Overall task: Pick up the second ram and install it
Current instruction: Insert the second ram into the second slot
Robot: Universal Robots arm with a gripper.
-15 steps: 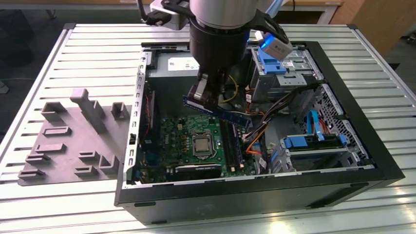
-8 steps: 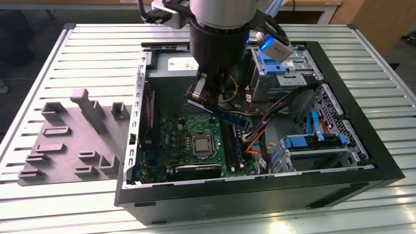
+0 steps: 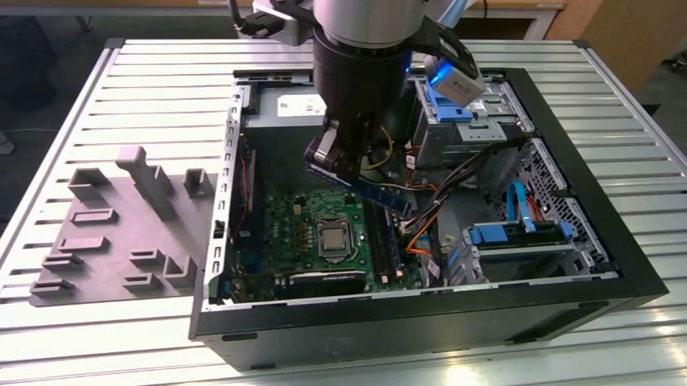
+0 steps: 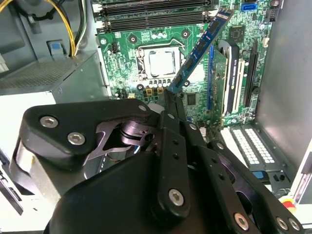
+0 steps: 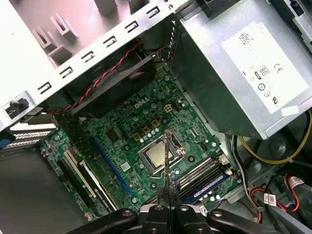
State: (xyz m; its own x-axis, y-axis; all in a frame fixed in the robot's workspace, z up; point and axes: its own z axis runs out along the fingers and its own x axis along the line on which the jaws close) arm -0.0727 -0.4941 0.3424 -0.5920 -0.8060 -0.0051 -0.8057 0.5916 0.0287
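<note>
While our pincer (image 4: pixel 169 96) was clamped shut on the second ram (image 4: pixel 200 48), we held it tilted above the motherboard (image 5: pixel 122 134) inside the case (image 3: pixel 429 322), picked up but not yet seated in the black slots (image 5: pixel 197 174)

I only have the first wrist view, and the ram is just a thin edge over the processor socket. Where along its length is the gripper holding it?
Observer: At one end. In the second wrist view the gripper is shut on one end of the second ram. The rest juts out free, with its flat blue face showing.
Operator: Is the stick level?
Observer: No. In the exterior view it slopes down toward the exterior view's right. It is held in the air above the motherboard, inside the case.
</note>
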